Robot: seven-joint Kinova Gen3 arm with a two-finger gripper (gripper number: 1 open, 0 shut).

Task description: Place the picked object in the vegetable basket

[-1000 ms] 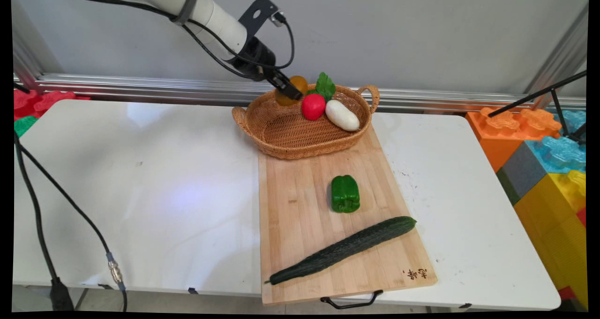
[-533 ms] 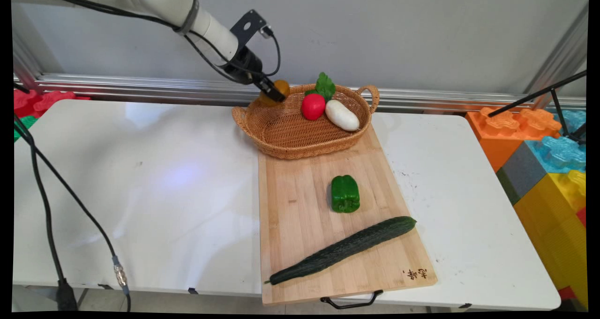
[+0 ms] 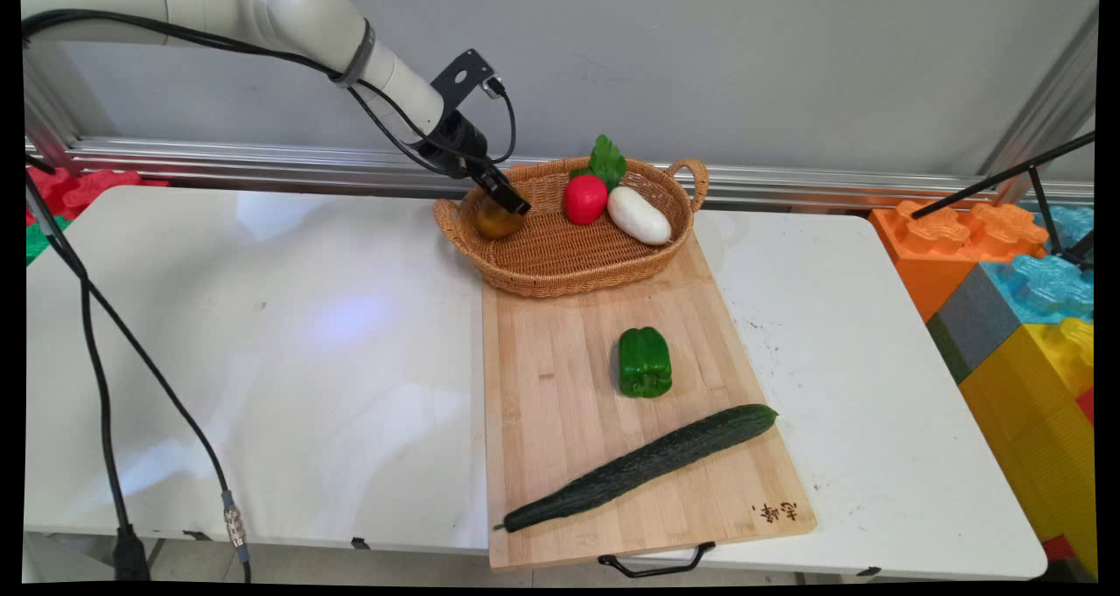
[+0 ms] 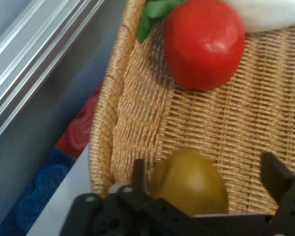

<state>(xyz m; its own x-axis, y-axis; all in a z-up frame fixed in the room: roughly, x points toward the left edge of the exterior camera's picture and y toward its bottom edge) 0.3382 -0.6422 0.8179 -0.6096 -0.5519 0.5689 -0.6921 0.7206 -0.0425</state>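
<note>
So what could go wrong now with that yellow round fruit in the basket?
1. The yellow-brown round fruit sits between the black gripper's open fingers, one finger right against it. Lifting away might nudge it so it rolls toward the red tomato.
2. The gripper is low inside the woven wicker basket, close to its left wall. A sideways move could catch the wall and drag the basket.

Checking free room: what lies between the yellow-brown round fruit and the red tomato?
Only the bare woven floor of the wicker basket lies between the yellow-brown round fruit and the red round tomato; the hand view shows it.
</note>
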